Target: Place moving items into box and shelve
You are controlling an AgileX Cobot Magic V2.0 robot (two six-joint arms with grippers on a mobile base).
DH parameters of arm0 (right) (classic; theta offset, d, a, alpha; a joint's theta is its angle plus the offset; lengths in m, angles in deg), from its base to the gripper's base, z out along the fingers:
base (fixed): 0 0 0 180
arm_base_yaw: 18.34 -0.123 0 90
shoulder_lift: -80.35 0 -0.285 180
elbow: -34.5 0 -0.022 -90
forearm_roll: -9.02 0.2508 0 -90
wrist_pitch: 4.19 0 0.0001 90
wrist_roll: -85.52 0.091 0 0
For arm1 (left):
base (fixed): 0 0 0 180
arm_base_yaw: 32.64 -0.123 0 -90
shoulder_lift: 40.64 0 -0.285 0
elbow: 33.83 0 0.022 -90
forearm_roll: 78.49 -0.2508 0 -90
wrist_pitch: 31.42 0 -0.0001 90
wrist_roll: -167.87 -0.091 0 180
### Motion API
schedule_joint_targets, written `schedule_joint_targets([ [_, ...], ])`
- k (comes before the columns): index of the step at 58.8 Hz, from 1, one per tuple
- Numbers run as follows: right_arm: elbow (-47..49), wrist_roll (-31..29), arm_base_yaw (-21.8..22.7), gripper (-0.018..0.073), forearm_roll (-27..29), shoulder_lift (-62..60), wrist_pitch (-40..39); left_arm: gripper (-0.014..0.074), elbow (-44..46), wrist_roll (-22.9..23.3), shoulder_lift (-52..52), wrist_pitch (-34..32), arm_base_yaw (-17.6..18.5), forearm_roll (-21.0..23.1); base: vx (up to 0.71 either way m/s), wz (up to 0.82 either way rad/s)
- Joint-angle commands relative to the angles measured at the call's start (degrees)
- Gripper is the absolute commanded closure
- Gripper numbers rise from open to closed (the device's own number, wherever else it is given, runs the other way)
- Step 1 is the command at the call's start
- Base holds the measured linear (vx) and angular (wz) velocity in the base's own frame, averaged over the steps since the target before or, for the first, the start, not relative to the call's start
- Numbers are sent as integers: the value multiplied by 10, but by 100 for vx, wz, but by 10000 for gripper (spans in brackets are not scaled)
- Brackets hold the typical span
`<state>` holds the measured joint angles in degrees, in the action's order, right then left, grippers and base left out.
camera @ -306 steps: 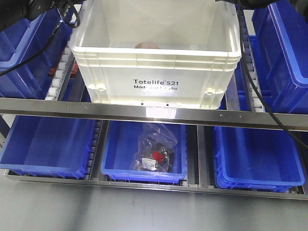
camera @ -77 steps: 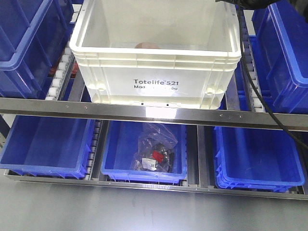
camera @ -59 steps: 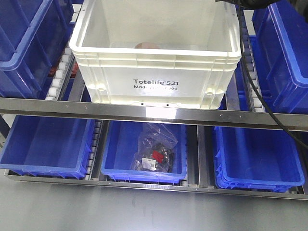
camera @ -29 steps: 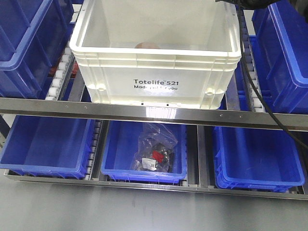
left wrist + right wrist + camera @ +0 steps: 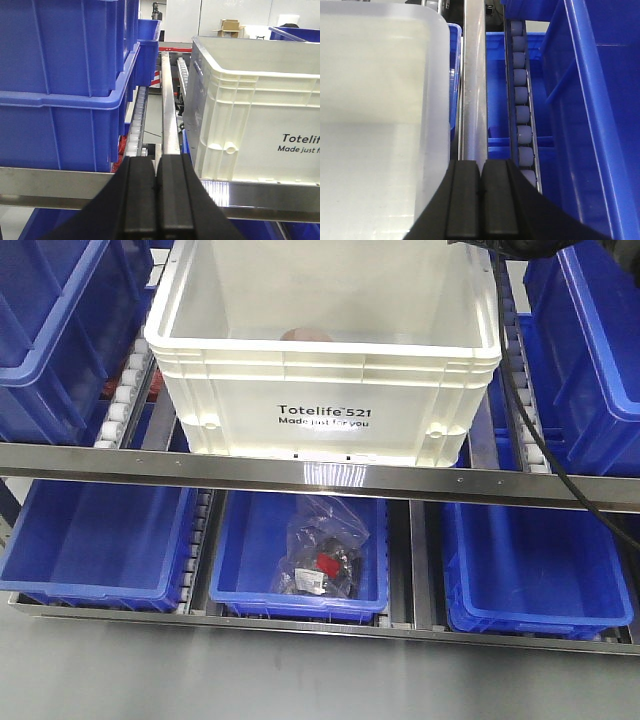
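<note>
1. Lower shelf, nearest: three blue bins side by side. The middle bin [image 5: 300,555] holds a clear plastic bag [image 5: 322,548] of dark small parts with a red spot; the left bin [image 5: 100,540] and right bin [image 5: 535,565] flank it.
2. Steel rail [image 5: 320,475]: runs across the rack front, just below the box.
3. Box [image 5: 322,350]: white ribbed tote with a thick rim and black print, sitting on the upper shelf between roller tracks [image 5: 125,390].
4. Moving item [image 5: 307,335]: a pinkish-brown rounded lump inside the box, only its top showing above the near rim. A second item cannot be made out.
5. Left end effector [image 5: 156,200]: level, pointing along the gap between the stacked blue bins [image 5: 65,85] and the box's left wall; black fingers pressed together, holding nothing.
6. Right end effector [image 5: 481,200]: aimed along the steel strip beside the box's right wall, rollers [image 5: 520,100] just right of it; fingers closed together, holding nothing.
7. Upper right: a tall blue bin [image 5: 590,350], with a black cable [image 5: 515,370] hanging before it.
</note>
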<state>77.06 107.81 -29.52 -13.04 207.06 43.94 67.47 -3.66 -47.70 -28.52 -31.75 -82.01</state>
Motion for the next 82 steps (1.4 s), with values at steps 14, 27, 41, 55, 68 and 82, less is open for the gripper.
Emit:
schedule_joint_targets([
  [14, 18, 1, 3, 567, 21, -41, -50, 603, 5, 1, 8, -50, 3, 3, 0, 0],
  [27, -101, -1, -3, 567, 12, -102, -168, 603, 5, 1, 8, -50, 3, 3, 0, 0],
  [41, -268, 2, -3, 567, 16, -182, -294, 603, 5, 1, 8, -50, 3, 3, 0, 0],
  [55, -342, 4, -3, 567, 13, -254, -296, 603, 5, 1, 8, -50, 3, 3, 0, 0],
  [68, -476, 49, -3, 567, 31, -294, -420, 603, 5, 1, 8, -50, 3, 3, 0, 0],
  [82, -701, 162, -3, 566, 96, -307, -692, 603, 5, 1, 8, -50, 3, 3, 0, 0],
])
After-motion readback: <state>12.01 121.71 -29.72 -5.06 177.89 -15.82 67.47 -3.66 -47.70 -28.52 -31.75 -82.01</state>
